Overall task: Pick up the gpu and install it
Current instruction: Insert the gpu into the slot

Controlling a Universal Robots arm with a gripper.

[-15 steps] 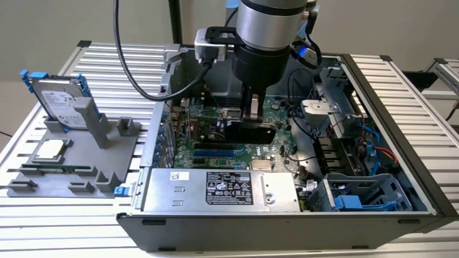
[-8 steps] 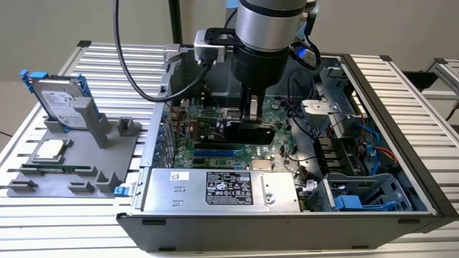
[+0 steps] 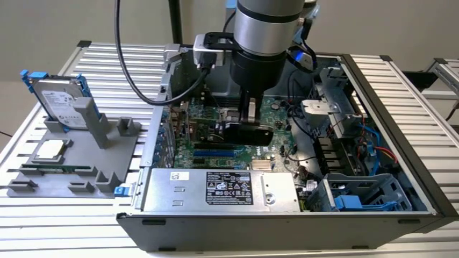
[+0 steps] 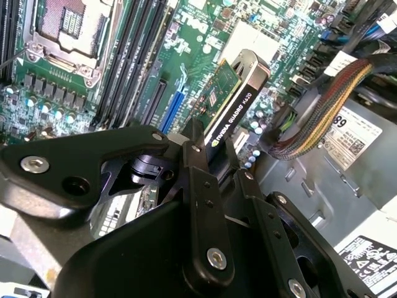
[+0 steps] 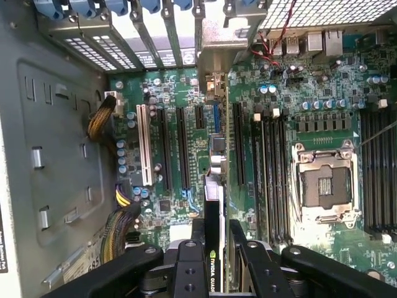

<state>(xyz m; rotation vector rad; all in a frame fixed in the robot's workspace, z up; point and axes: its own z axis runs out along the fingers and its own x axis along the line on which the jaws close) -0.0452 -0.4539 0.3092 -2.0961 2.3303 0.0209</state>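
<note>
The gpu hangs inside the open computer case, just above the green motherboard. In the exterior view it shows as a black cooler block under the arm. My gripper is shut on its upper edge. The second wrist view has the gpu tilted, green card face and black cooler side showing, with my gripper clamped on it. Seen edge-on in the first wrist view, the gpu lies in line with the long expansion slots, with one finger on either side.
A grey fixture on the exterior view's left carries a hard drive in a blue frame, a processor chip and a memory stick. Inside the case are the power supply, cable bundles, the processor socket and a drive cage.
</note>
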